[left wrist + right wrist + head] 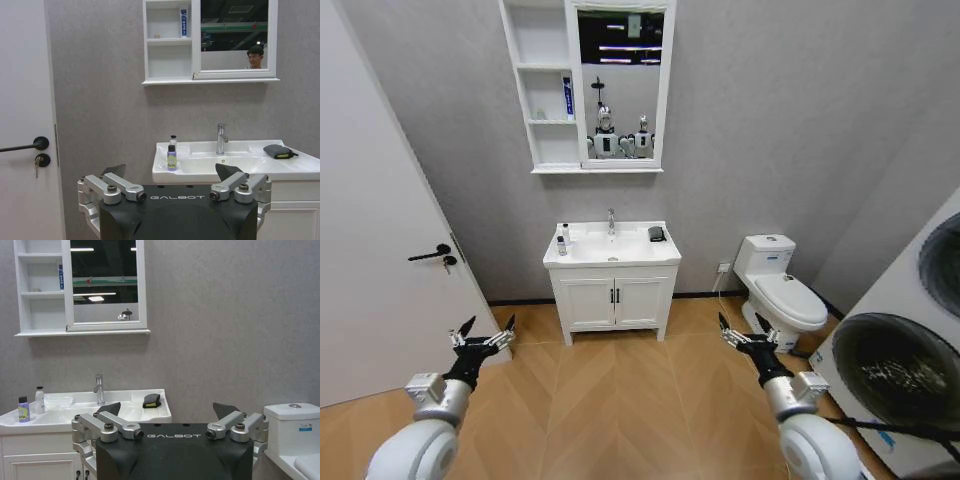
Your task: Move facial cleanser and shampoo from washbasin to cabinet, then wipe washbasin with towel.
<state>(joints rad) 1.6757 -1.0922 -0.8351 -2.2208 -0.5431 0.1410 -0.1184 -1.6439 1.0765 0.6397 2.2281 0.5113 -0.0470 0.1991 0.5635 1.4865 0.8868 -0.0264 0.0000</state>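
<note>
The washbasin (620,250) stands against the far wall, well ahead of both arms. On its left rim are two small bottles: a purple one (171,158) with a black cap and a white one (39,400) behind it. I cannot tell which is the facial cleanser and which the shampoo. The dark towel (656,234) lies on the right rim. The cabinet (548,90) hangs above, mirror panel on its right. My left gripper (480,335) and right gripper (740,330) are held high above the floor, both open and holding nothing.
A white two-door cupboard (613,298) carries the basin. A toilet (782,288) stands to its right and a large drum machine (905,370) at the near right. A door (380,260) with a black handle lines the left. Wooden floor (620,400) lies between me and the basin.
</note>
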